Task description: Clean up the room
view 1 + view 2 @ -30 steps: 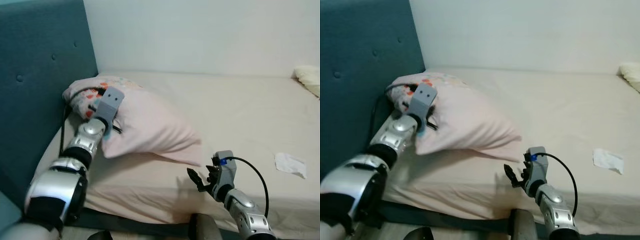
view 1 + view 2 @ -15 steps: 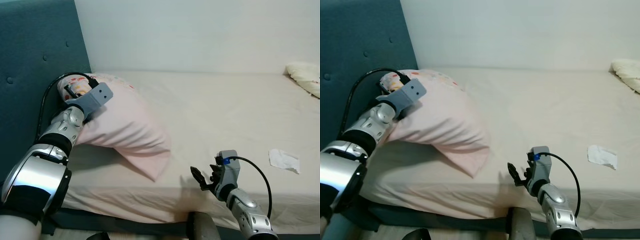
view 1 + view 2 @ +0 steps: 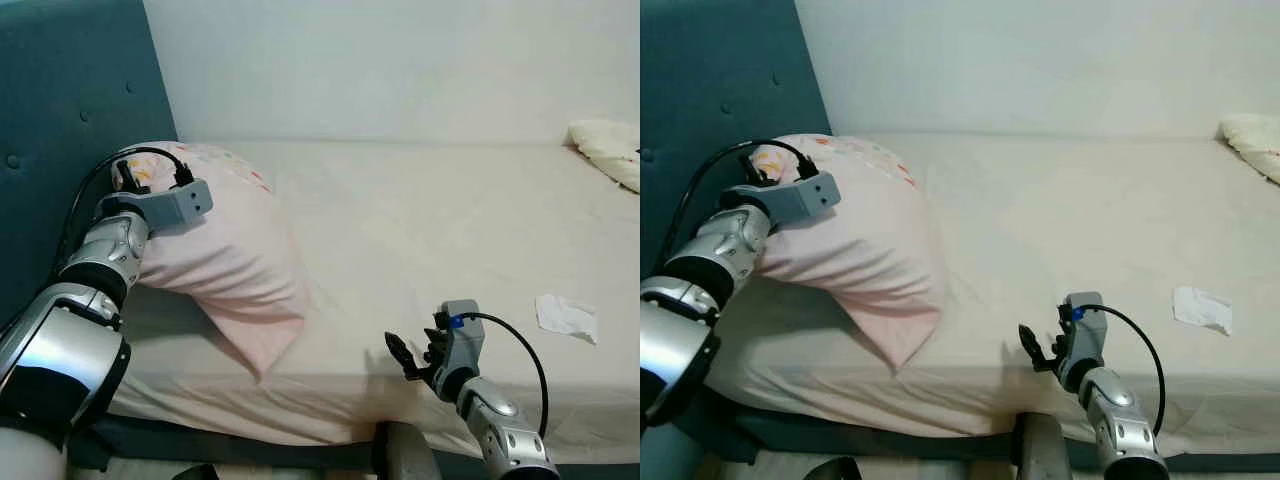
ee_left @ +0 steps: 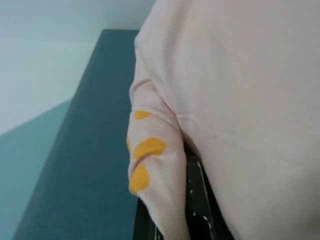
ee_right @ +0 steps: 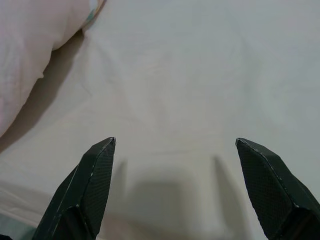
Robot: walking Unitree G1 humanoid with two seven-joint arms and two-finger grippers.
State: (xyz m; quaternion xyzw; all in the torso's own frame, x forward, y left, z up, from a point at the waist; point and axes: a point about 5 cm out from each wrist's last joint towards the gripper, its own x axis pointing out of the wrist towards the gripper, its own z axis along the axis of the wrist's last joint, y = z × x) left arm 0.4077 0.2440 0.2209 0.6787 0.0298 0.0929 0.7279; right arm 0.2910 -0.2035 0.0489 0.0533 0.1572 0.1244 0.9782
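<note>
A pale pink pillow (image 3: 235, 250) with coloured dots lies at the head end of the bed, against the teal headboard (image 3: 60, 120). My left gripper (image 3: 130, 176) is shut on the pillow's upper corner; in the left wrist view the dotted fabric (image 4: 150, 150) is pinched against a black finger (image 4: 196, 200). My right gripper (image 3: 410, 358) hovers open just above the sheet at the bed's front edge, right of the pillow's lower corner. Its two fingers (image 5: 92, 185) stand wide apart with nothing between them.
The bed's beige sheet (image 3: 430, 220) stretches to the right. A crumpled white paper (image 3: 566, 316) lies on it near the front right. A cream pillow (image 3: 605, 150) sits at the far right corner by the white wall.
My left arm has drawn the pillow back toward the headboard, and its free corner has swung down toward the bed's front edge. The right gripper has stayed open in place.
</note>
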